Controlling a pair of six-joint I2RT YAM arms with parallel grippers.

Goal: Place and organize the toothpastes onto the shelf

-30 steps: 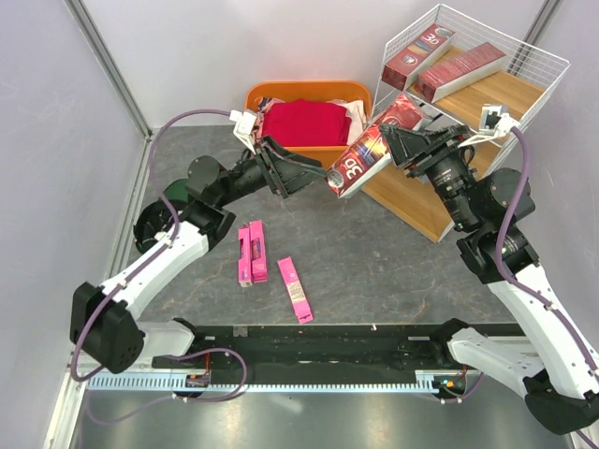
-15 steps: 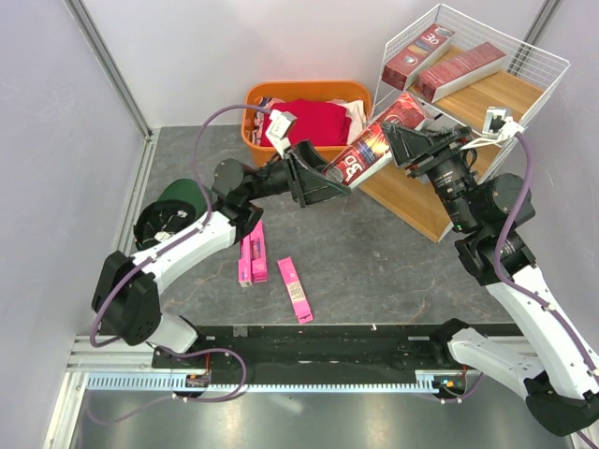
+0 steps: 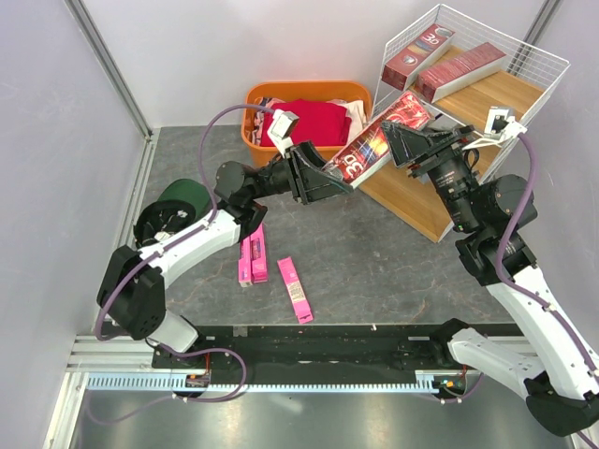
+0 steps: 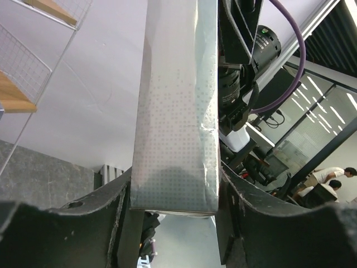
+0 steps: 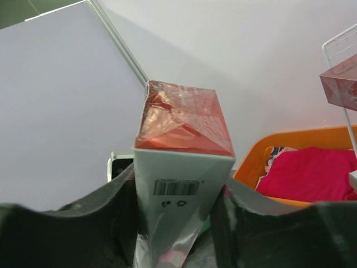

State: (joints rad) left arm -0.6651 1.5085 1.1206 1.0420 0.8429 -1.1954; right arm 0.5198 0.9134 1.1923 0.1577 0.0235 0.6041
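Note:
A dark red toothpaste box with "3D" print (image 3: 372, 142) hangs slanted in the air between both arms, in front of the white wire shelf (image 3: 412, 201). My left gripper (image 3: 329, 180) is shut on its lower end; in the left wrist view the silver-grey side of the box (image 4: 175, 111) fills the space between the jaws of that gripper (image 4: 175, 207). My right gripper (image 3: 401, 142) flanks its upper end. There the box (image 5: 178, 167) sits between the loosened jaws of the right gripper (image 5: 177, 215), with a narrow dark gap on the right. Two dark red boxes (image 3: 416, 51) (image 3: 463, 67) lie on the top board.
Two pink boxes (image 3: 251, 253) lie side by side on the grey table, and a third pink box (image 3: 295, 290) lies nearer the arms' bases. An orange basket (image 3: 281, 92) holding red clothes (image 3: 304, 122) stands behind the left arm. A dark green round object (image 3: 178, 201) sits at the left.
The left arm swung right and closed its jaws on the box's lower end. The right jaws have widened around the upper end, and the box has shifted slightly toward the shelf.

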